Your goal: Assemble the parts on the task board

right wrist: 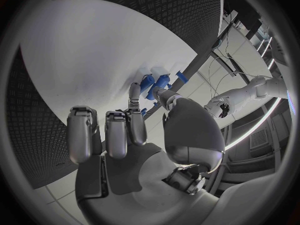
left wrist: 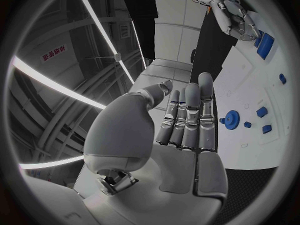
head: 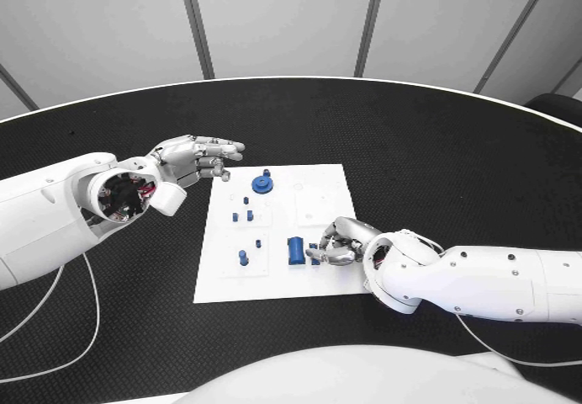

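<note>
1. Right hand (head: 340,242), nearest my head camera, is held above the task board (head: 321,189) beside a tall blue block (head: 295,250); whether it pinches a part, I cannot tell.
2. I'd ease that hand in slowly, keeping the part upright over its seat.
3. Left hand (head: 198,157) hovers released, near the blue gear (head: 262,183).
4. Fingertips hide the contact.

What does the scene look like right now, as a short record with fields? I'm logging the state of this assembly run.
board: white task board in the middle of the black table
parts: blue gear near the board's far edge; blue block near its near edge; small blue pieces between
left hand: left hand at the board's far left corner, holds nothing
right hand: right hand fingers at a small blue part beside the block; grip unclear
</note>
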Available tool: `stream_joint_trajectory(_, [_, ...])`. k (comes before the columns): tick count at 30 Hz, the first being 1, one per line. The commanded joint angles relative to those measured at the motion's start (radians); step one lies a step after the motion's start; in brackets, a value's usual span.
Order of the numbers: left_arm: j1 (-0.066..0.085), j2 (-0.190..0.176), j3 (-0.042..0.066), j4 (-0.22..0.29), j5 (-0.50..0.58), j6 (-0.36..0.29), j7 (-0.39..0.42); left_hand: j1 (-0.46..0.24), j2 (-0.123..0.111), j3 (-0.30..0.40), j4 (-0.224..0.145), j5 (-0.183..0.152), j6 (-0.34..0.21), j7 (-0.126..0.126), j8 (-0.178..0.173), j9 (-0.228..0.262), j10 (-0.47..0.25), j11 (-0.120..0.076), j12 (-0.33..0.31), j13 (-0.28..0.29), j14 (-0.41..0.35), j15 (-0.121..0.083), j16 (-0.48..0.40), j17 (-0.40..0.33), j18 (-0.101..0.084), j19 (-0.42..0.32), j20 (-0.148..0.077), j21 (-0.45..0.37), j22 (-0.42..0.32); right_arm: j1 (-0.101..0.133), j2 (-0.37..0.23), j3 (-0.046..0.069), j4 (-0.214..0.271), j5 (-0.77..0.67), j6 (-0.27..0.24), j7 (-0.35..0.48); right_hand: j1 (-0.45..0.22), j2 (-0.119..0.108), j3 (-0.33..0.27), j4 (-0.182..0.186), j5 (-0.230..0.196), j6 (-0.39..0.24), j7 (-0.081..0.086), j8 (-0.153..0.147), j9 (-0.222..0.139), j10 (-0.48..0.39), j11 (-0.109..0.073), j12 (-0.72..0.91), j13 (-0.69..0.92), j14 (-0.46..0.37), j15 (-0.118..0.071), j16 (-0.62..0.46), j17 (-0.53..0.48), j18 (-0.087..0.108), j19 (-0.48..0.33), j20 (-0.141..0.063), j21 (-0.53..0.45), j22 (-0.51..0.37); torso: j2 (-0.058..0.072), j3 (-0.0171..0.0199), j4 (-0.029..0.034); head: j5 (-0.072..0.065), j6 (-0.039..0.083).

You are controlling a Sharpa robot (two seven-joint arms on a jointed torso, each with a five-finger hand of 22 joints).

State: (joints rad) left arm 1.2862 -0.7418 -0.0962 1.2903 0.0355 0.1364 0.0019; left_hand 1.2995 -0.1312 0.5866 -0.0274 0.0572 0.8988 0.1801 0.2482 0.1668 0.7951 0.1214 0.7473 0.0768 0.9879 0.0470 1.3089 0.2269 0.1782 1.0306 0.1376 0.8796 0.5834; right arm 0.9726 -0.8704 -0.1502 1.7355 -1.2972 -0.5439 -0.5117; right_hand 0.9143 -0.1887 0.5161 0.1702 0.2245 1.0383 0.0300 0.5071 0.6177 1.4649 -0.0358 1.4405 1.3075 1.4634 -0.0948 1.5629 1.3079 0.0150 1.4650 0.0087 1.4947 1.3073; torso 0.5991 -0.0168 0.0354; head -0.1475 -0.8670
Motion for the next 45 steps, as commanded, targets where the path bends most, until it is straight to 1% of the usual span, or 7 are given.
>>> stream_joint_trajectory(1, [0.000,0.000,0.000,0.000,0.000,0.000,0.000,-0.006,-0.002,-0.001,0.005,-0.002,-0.004,0.005,-0.006,0.001,-0.006,0.003,0.002,0.001,-0.006,0.004,-0.001,0.001,0.007,0.006,0.000,-0.007,-0.001,0.000,0.000,0.000,0.000,0.000,0.001,0.000,-0.008,-0.001,-0.002,0.006,-0.005,0.001,0.006,0.003,0.000,0.057,0.000,-0.004,0.197,0.105,-0.003,0.001,0.253,0.000,0.093,-0.003,-0.004,0.243,0.000,-0.0001,0.0003,0.000,-0.001])
stream_joint_trajectory(8, [0.000,0.001,0.000,-0.001,0.000,0.000,0.000,-0.006,-0.002,-0.001,0.005,-0.002,-0.004,0.005,-0.006,0.001,-0.006,0.003,0.002,0.001,-0.006,0.004,-0.001,0.001,0.007,0.006,0.000,-0.007,-0.001,0.000,-0.002,0.000,0.005,0.000,-0.003,0.006,-0.009,-0.003,-0.004,0.007,-0.006,0.000,0.006,0.003,0.000,0.056,0.000,-0.006,0.196,0.105,-0.003,0.000,0.251,0.001,0.093,-0.003,-0.006,0.242,0.000,0.0001,-0.0006,0.000,0.001])
stream_joint_trajectory(14, [0.000,-0.003,0.000,0.001,0.000,-0.001,0.000,-0.006,-0.002,-0.001,0.005,-0.002,-0.004,0.005,-0.006,0.001,-0.006,0.003,0.002,0.001,-0.006,0.004,-0.001,0.001,0.007,0.006,0.000,-0.007,-0.001,0.000,-0.029,0.000,0.034,0.000,-0.018,0.041,0.018,0.002,0.005,-0.008,0.001,-0.003,0.004,0.004,0.000,0.055,-0.002,-0.008,0.196,0.104,-0.004,-0.001,0.250,0.001,0.092,-0.003,-0.008,0.242,0.001,0.0010,-0.0005,0.000,0.004])
stream_joint_trajectory(17, [0.000,-0.006,0.000,0.001,0.000,-0.002,0.000,-0.005,-0.002,0.000,0.006,-0.002,-0.004,0.005,-0.006,0.001,-0.007,0.003,0.003,0.001,-0.006,0.004,-0.001,0.001,0.007,0.007,0.000,-0.008,-0.002,0.000,-0.043,0.000,0.047,0.000,-0.004,0.058,0.049,0.004,0.016,-0.030,0.006,-0.007,0.003,0.004,0.000,0.055,-0.003,-0.009,0.196,0.104,-0.005,-0.001,0.250,0.002,0.092,-0.004,-0.010,0.241,0.000,0.0013,-0.0014,0.003,0.004])
stream_joint_trajectory(24, [0.000,-0.007,0.000,0.001,0.000,-0.003,0.002,-0.005,-0.002,0.000,0.006,-0.002,-0.004,0.005,-0.006,0.001,-0.007,0.003,0.003,0.001,-0.006,0.004,-0.001,0.001,0.007,0.007,0.000,-0.008,-0.002,0.000,-0.065,-0.001,0.069,0.000,0.031,0.070,0.058,-0.003,0.016,-0.038,0.001,-0.009,0.003,0.004,0.000,0.055,-0.002,-0.009,0.196,0.104,-0.005,-0.001,0.249,0.001,0.092,-0.004,-0.010,0.242,0.000,0.0010,-0.0008,0.001,0.005])
stream_joint_trajectory(35, [0.000,-0.007,0.000,0.003,0.000,-0.002,0.003,-0.005,-0.002,0.000,0.006,-0.002,-0.004,0.005,-0.006,0.001,-0.007,0.003,0.003,0.001,-0.006,0.004,-0.001,0.001,0.007,0.007,0.000,-0.008,-0.002,0.000,-0.067,-0.001,0.059,0.000,0.040,0.063,0.069,0.005,0.023,-0.044,0.004,-0.007,0.002,0.006,0.000,0.056,-0.003,-0.005,0.198,0.105,-0.005,-0.001,0.250,0.001,0.092,-0.004,-0.009,0.242,0.001,-0.0016,0.0014,0.000,0.006])
stream_joint_trajectory(45, [0.000,-0.008,0.000,0.004,0.000,-0.002,0.003,-0.005,-0.002,0.000,0.006,-0.002,-0.004,0.005,-0.006,0.001,-0.007,0.003,0.003,0.001,-0.006,0.004,-0.001,0.001,0.007,0.007,0.000,-0.008,-0.002,0.000,-0.055,-0.001,0.036,0.000,0.055,0.059,0.077,0.013,0.029,-0.048,0.006,-0.006,0.001,0.007,0.000,0.057,-0.004,-0.002,0.199,0.105,-0.006,0.001,0.253,0.000,0.093,-0.004,-0.004,0.243,0.001,0.0002,0.0007,0.002,0.003])
